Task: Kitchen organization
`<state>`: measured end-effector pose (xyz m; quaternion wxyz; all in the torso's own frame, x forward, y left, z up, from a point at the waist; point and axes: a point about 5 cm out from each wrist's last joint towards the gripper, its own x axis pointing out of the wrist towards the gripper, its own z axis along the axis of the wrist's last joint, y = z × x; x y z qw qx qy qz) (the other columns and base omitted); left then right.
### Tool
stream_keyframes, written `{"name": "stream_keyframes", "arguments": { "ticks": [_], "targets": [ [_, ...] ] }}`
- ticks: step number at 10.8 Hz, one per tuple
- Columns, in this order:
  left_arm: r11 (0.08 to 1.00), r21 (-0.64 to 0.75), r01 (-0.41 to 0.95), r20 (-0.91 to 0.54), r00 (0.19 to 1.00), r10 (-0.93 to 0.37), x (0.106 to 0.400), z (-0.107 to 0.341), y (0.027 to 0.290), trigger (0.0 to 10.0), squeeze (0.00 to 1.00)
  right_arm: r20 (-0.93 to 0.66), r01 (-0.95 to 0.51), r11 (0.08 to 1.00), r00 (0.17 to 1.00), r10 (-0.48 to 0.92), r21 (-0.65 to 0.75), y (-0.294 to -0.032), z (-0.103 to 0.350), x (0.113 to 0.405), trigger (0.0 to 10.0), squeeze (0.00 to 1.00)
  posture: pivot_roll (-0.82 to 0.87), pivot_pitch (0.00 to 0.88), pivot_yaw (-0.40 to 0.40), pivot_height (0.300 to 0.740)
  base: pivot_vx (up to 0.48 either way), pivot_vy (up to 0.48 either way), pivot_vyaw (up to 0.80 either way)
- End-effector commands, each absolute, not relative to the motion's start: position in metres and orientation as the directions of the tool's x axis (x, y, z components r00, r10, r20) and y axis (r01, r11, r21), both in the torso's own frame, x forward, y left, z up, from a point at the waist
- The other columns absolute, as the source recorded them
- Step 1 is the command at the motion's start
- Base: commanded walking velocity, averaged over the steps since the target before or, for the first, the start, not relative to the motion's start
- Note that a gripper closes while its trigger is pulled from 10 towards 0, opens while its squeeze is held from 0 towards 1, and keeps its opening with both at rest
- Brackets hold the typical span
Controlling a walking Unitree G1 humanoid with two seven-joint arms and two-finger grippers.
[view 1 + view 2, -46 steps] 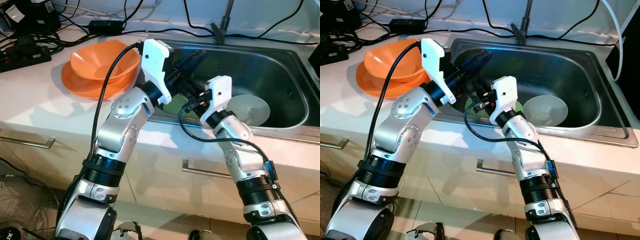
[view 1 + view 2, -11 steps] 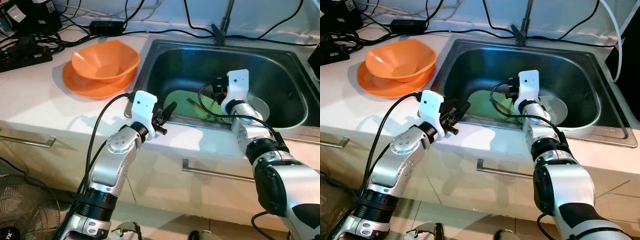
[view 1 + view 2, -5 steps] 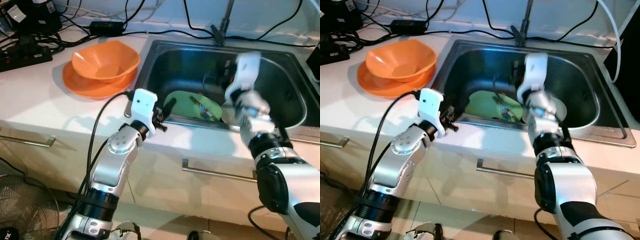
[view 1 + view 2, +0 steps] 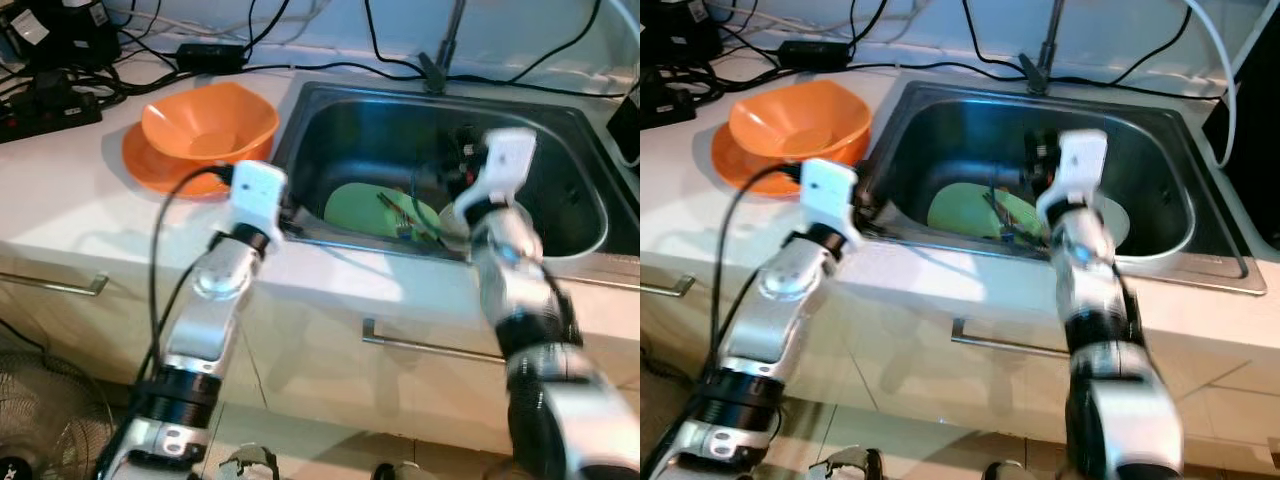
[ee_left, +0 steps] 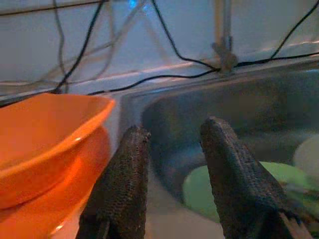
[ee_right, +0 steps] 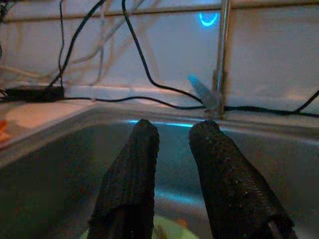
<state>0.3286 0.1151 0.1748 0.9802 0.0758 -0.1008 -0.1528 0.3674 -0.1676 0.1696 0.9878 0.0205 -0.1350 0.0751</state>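
Sink (image 4: 560,120) holds plate (image 4: 360,208); your right end effector (image 6: 174,164) hovers empty, fingers slightly apart, left (image 5: 174,174) likewise—descend carelessly and you'll strike the rim.

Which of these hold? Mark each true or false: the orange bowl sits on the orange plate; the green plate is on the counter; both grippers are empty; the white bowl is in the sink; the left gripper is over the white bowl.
1. The orange bowl sits on the orange plate. True.
2. The green plate is on the counter. False: it lies in the sink.
3. The left gripper and right gripper are empty. True.
4. The white bowl is in the sink. True.
5. The left gripper is over the white bowl. False: it is at the sink's left rim.
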Motion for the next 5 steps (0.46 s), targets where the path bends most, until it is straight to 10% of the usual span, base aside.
{"name": "stream_keyframes", "arguments": {
  "ticks": [1, 5],
  "targets": [
    [0.947, 0.192, 0.259, 0.177, 0.939, -0.293, 0.329, 0.173, 0.120, 10.0, 0.00, 0.286, -0.167, 0.986, 0.946, 0.153, 0.026, -0.165, 0.175, 0.364, 10.0, 0.00, 0.10, 0.064, -0.020, 0.740, 0.000, 0.000, 0.00],
    [0.930, 0.280, 0.236, 0.186, 0.937, -0.294, 0.330, 0.171, 0.119, 10.0, 0.00, 0.253, -0.161, 0.984, 0.958, 0.136, 0.082, -0.156, 0.166, 0.348, 10.0, 0.00, 0.09, 0.065, -0.016, 0.740, 0.000, 0.000, 0.00]
  ]
}}
